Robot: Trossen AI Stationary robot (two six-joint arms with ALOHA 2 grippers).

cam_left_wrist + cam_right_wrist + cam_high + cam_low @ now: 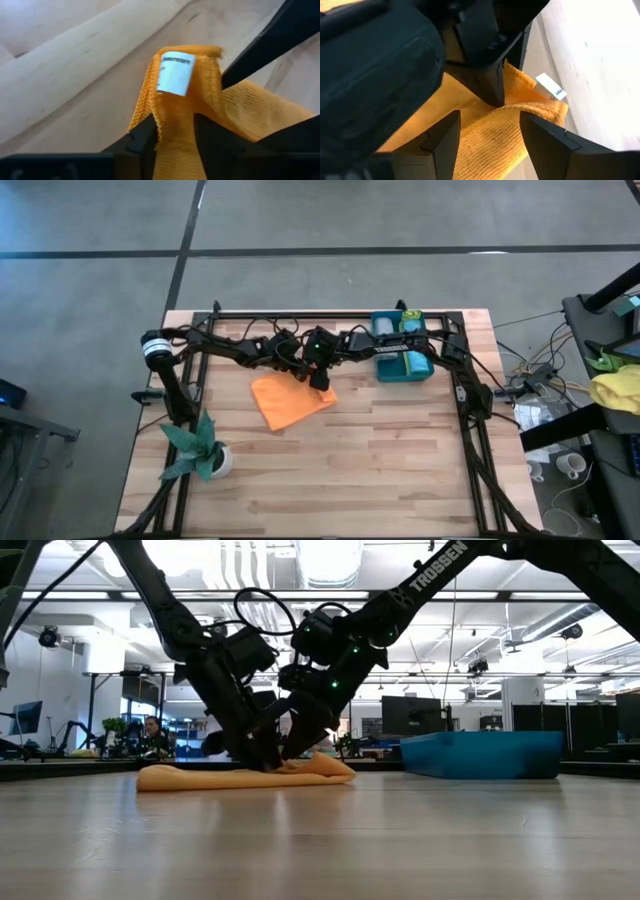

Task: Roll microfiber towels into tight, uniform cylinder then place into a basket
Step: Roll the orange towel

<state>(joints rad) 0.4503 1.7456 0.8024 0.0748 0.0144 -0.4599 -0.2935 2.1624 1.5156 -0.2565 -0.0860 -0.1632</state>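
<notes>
An orange towel (290, 402) lies spread on the table, its bottom flat on the wood. Its far right corner carries a white label (176, 73). My left gripper (175, 142) comes in from the left and is partly open at that corner. My right gripper (490, 142) comes in from the right and stands open just over the same corner, one finger on either side of the cloth. The teal basket (392, 370) stands at the far right with rolled towels (386, 327) in it. My left gripper has a raised fold of the orange towel just behind the labelled corner (176, 117) between its two parted fingers. The fingers slant down from the table's left. The corner stands up past the fingertips; the towel's other parts lie on the table. My right gripper's fingertips are low over the cloth; I cannot tell whether they touch it.
A potted green plant (205, 452) stands near the table's left front. A dark frame (330, 313) runs along the table's far and side edges. Bare wood lies in front of the towel.
</notes>
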